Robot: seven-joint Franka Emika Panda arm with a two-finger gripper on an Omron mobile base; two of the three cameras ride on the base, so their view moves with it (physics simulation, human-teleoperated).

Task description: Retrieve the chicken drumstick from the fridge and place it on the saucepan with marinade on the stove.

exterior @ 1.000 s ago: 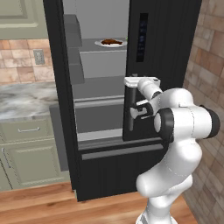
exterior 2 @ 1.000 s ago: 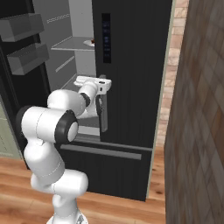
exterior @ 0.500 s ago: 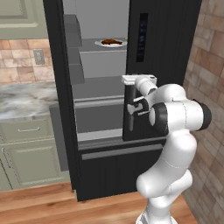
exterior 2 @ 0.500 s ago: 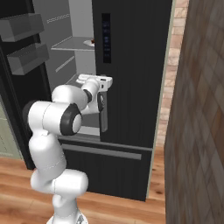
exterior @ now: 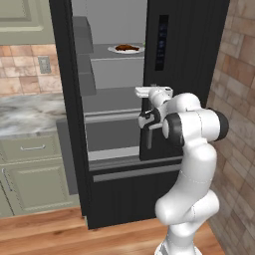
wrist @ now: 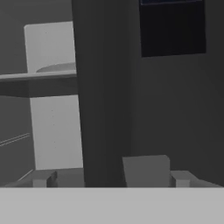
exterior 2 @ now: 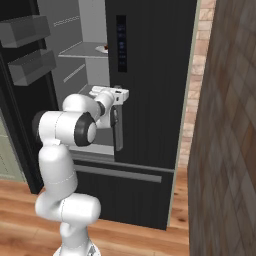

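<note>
base views: behind arm, left/right, share fridge | hand view: close at door edge

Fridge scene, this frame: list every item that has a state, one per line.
fridge: left door swung open, right door shut.
chicken drumstick: on a white plate on an upper fridge shelf, untouched.
gripper: open, empty, fingers either side of the right door's edge.

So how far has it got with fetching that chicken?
Done: the fridge has its left door open, showing the chicken drumstick on a plate on an upper shelf. In hand: nothing; the claw is open and empty by the right door's edge. Left: reach in, grab the drumstick, carry it to the pan.
</note>
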